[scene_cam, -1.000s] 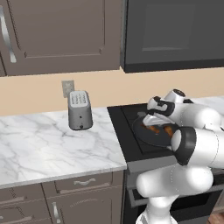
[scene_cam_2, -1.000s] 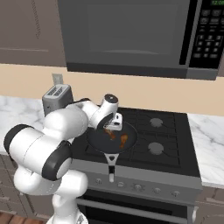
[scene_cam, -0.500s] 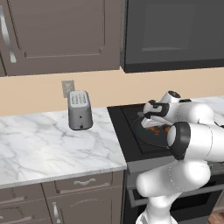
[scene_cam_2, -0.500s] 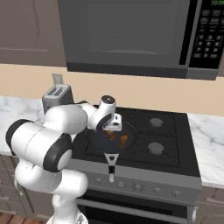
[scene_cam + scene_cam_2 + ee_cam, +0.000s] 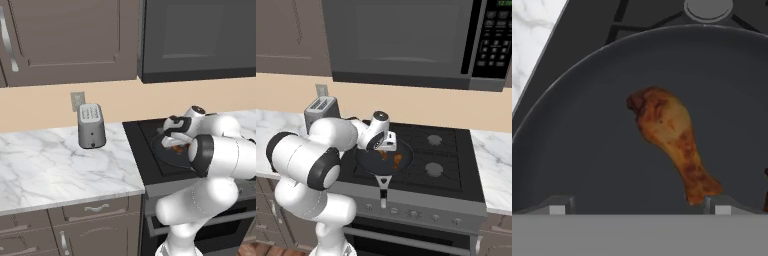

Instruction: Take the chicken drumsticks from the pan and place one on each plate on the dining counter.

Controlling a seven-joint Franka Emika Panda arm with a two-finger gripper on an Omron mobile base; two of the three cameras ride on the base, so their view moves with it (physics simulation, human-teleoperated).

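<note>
Hovering low over the pan (image 5: 587,125), the gripper (image 5: 639,206) has its two tips spread wide apart with nothing between them, a drumstick (image 5: 669,137) lying flat on the pan floor just ahead, its thin end close by one tip. From the right side a second drumstick (image 5: 397,160) shows beside the first in the same pan, which sits on the stove's (image 5: 456,160) front left burner with its handle (image 5: 383,182) pointing out over the front edge. A toaster (image 5: 91,125) stands on the marble counter (image 5: 45,165) well to the left.
</note>
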